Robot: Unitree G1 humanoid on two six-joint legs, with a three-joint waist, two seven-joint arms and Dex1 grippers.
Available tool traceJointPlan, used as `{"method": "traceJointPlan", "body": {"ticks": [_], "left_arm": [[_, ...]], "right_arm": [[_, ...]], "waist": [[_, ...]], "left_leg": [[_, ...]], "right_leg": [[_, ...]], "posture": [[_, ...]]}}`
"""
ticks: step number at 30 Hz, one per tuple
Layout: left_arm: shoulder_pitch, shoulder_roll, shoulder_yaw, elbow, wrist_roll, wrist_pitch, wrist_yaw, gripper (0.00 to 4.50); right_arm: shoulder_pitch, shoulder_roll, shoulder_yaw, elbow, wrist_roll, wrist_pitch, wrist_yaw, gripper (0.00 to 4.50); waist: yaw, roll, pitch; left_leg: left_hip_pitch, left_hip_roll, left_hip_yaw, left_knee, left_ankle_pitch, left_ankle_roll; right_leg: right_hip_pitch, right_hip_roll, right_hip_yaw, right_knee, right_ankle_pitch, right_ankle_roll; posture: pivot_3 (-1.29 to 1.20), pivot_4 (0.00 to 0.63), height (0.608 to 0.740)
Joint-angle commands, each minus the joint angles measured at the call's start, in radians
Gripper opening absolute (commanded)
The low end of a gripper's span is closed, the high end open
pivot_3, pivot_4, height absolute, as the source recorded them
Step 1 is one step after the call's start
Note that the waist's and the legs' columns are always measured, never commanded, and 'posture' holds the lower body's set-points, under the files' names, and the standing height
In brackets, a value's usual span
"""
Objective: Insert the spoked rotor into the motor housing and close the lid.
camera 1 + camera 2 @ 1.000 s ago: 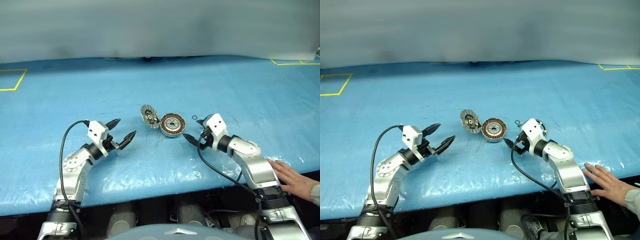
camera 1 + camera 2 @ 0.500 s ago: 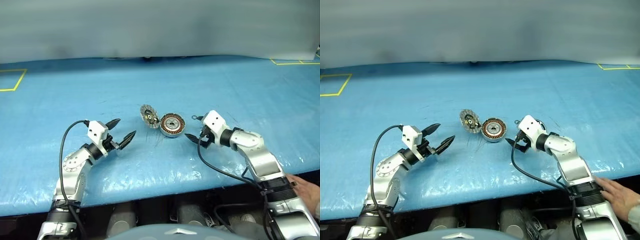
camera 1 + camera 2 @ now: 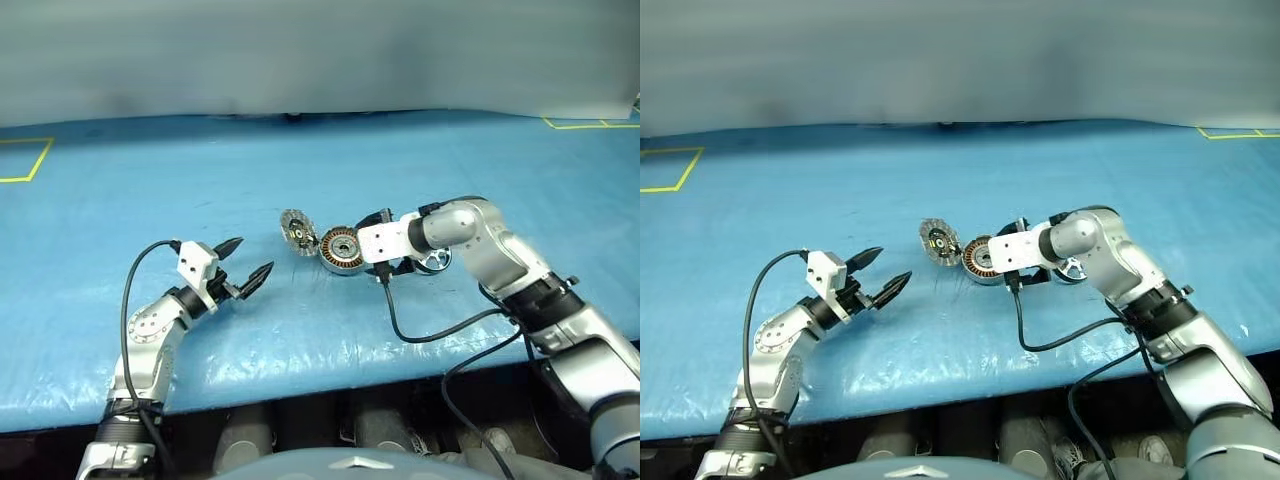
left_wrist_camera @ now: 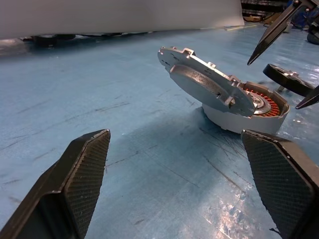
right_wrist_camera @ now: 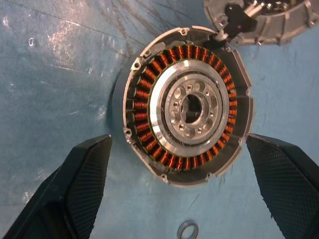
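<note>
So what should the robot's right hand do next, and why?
Probably lower the open right gripper around the motor housing, then close on it to adjust it. That tiny ring lies on the blue mat beside the housing, not inside it, and the lid stands open.

No readable text, labels, brands or numbers anywhere. Only markings: yellow tape outlines (image 3: 24, 160) on the blue table cover (image 3: 300, 330), at the far left and far right corners; they're lines, not characters.
</note>
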Motion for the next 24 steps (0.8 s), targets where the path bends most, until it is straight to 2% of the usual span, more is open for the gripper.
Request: {"method": "traceJointPlan", "body": {"ticks": [1,6,12,24], "left_arm": [[-0.008,-0.003,0.0,-0.021,-0.002,-0.008,0.005,4.5],[0.011,-0.007,-0.001,-0.037,-0.004,-0.01,0.014,4.5],[0.023,-0.006,-0.001,-0.045,-0.005,-0.01,0.025,4.5],[0.035,-0.01,-0.006,-0.048,-0.006,-0.007,0.031,4.5]], "right_arm": [[-0.057,0.013,0.037,0.068,-0.078,-0.095,0.02,4.48],[-0.09,0.032,0.062,0.113,-0.121,-0.174,0.064,4.48],[-0.08,0.043,0.065,0.115,-0.138,-0.225,0.111,4.48],[-0.081,0.058,0.022,0.073,-0.131,-0.218,0.112,4.48]], "waist": [[0.0,0.0,0.0],[-0.003,0.0,0.0],[-0.003,0.001,0.0],[-0.003,0.001,0.0]], "left_leg": [[-0.001,0.0,0.0,0.0,0.0,0.0],[-0.002,-0.001,0.002,0.001,0.001,-0.002],[-0.001,-0.001,0.001,0.001,0.001,-0.002],[0.0,-0.001,0.002,0.001,0.001,-0.002]], "right_leg": [[0.0,0.0,0.0,0.0,0.0,0.0],[0.0,-0.001,0.001,-0.001,0.004,0.006],[0.0,0.0,-0.001,-0.001,0.003,0.005],[0.0,0.0,-0.001,0.001,0.003,0.005]], "posture": [[0.0,0.15,0.74],[0.0,0.15,0.74],[0.0,0.15,0.74],[0.0,0.15,0.74]]}}
